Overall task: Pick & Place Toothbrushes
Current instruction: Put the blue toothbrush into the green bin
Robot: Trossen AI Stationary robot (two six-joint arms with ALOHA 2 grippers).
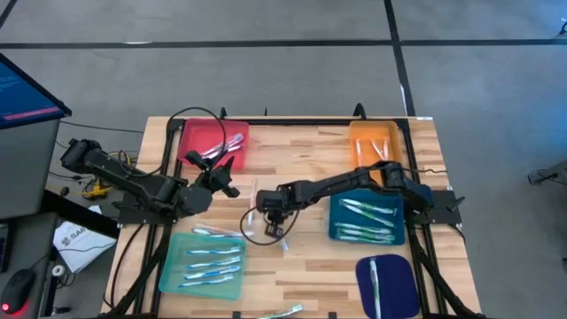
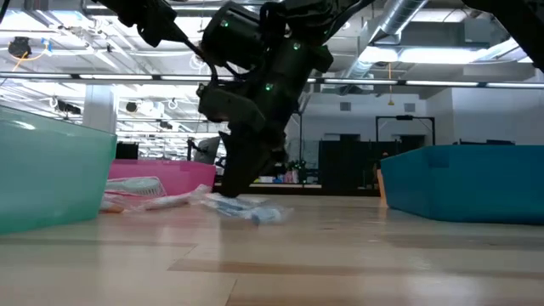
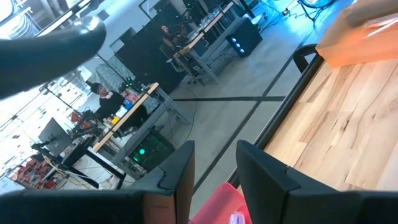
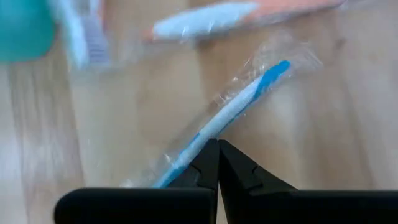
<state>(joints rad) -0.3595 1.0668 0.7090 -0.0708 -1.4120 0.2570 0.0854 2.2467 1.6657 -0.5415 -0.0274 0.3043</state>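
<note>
Clear wrapping covers the blue-and-white toothbrush (image 4: 231,107) lying on the desk (image 1: 310,257) at mid-table, directly under the right gripper (image 4: 217,163). Its long axis is seen running diagonally away from the closed jaws, whose tips are over the brush partway along; whether it is pinched cannot be told. The left gripper (image 3: 214,171), jaws parted and holding nothing, is held over the pink tray (image 1: 190,135), farther off.

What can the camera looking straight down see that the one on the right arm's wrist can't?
Only the high view shows the whole table, five coloured trays and the left gripper by the pink tray. Only the right wrist view shows the wrapped toothbrush with its blue handle, close up at the shut fingertips. Both show the right gripper down at mid-table.
</note>
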